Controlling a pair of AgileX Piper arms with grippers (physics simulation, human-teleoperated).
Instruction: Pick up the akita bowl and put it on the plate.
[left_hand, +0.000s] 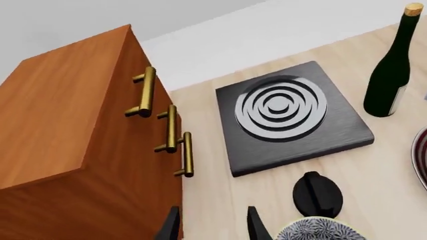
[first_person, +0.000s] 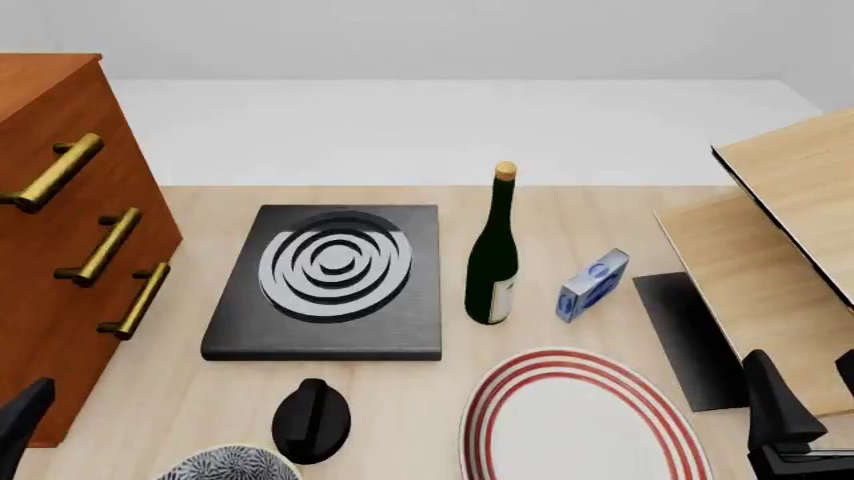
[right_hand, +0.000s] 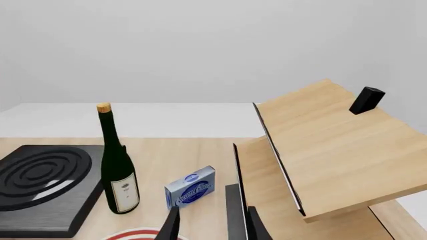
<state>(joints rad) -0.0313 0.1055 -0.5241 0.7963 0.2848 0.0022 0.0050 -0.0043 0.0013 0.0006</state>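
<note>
The akita bowl (first_person: 231, 466), navy-and-white patterned, lies at the table's near edge left of centre; only its far rim shows. The same rim (left_hand: 313, 231) appears in the left wrist view. The plate (first_person: 581, 420), white with red rings, lies to the bowl's right at the near edge; slivers of it (left_hand: 420, 155) (right_hand: 137, 234) show in both wrist views. My left gripper (left_hand: 213, 227) is open and empty, left of the bowl by the cabinet; in the front view one of its fingers (first_person: 24, 415) shows. My right gripper (first_person: 807, 400) (right_hand: 213, 227) is open and empty, right of the plate.
A wooden cabinet (first_person: 54, 250) with brass handles stands at the left. A black stove (first_person: 334, 280) sits behind the bowl, with a black knob-like object (first_person: 311, 420) between them. A dark bottle (first_person: 494, 250) and a blue box (first_person: 593, 285) stand behind the plate. A wooden shelf unit (first_person: 787, 250) fills the right.
</note>
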